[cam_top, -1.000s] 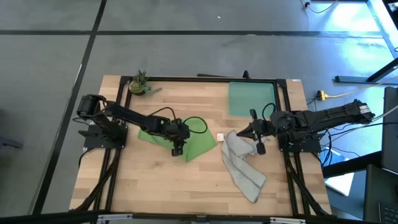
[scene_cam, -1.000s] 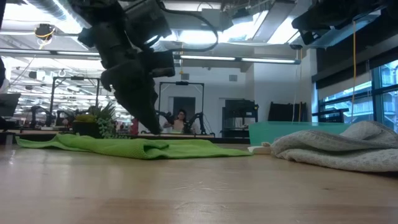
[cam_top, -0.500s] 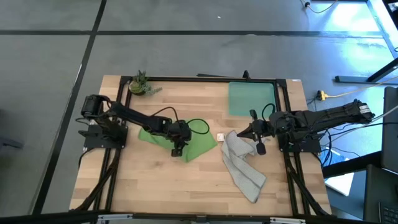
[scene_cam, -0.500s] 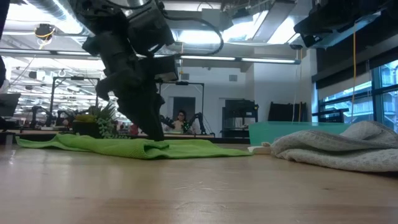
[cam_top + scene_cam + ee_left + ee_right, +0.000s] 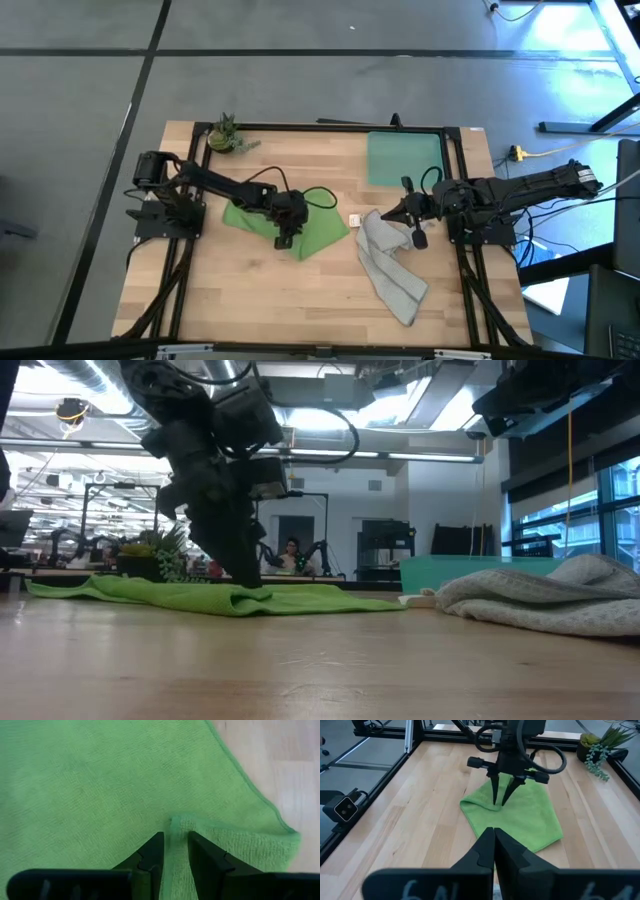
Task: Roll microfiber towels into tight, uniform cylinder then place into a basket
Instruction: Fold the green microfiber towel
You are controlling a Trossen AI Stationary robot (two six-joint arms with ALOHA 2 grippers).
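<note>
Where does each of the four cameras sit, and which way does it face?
High: overhead, facing down; both arms, green towel, grey towel, basket.
Low: table height, facing across; left arm upon towel.
Left wrist: close above towel; left gripper part open around a fold.
Right wrist: across table; shut right gripper in front, left arm beyond.
All share the green towel.

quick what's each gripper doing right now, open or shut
Left gripper: fingers part open around a raised fold of the lime green towel.
Right gripper: shut, empty, above the table near the grey towel.
</note>
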